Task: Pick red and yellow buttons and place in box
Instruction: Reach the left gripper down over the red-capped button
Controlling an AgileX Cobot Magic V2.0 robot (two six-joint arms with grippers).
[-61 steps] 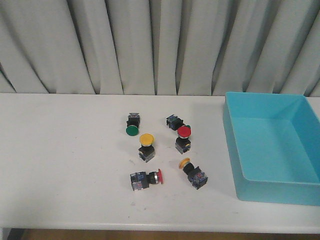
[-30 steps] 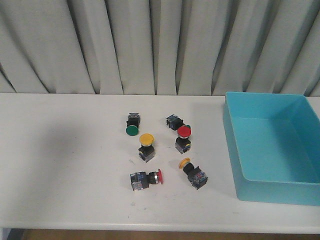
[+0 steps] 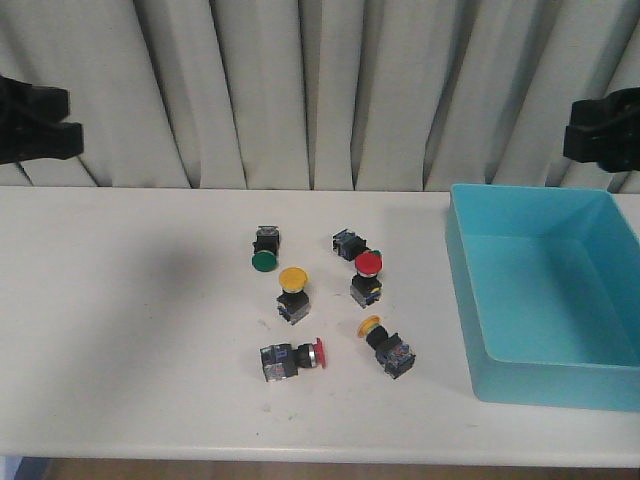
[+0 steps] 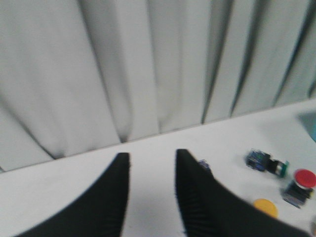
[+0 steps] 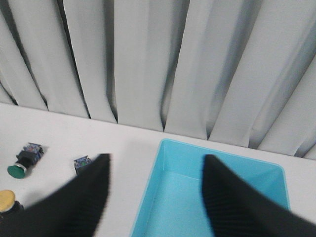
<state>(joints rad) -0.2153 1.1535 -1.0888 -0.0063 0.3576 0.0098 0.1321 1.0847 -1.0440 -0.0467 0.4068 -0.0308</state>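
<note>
- Two grippers newly in view: left gripper [image 3: 35, 125] and right gripper [image 3: 603, 130], absent half a second before.
- Both held apart, pinching nothing — pick not begun.
- Four red and yellow buttons [image 3: 293, 279] untouched left of the box [image 3: 548, 385], none inside.

Right claw [image 5: 155, 170]: two dark fingers spread wide apart, nothing between them.
Box [image 5: 217, 163]: turquoise, open-topped, on the white tabletop [image 5: 123, 140], seen between and beyond the fingers.
Green-capped button [image 5: 24, 160]: on its side, well away from the box.
Yellow button [image 5: 7, 200]: near the green-capped button, cut by the frame edge.
Small dark button body [image 5: 82, 162]: between the green-capped button and the box.
Curtain [image 5: 158, 64]: grey folds behind the box.
</note>
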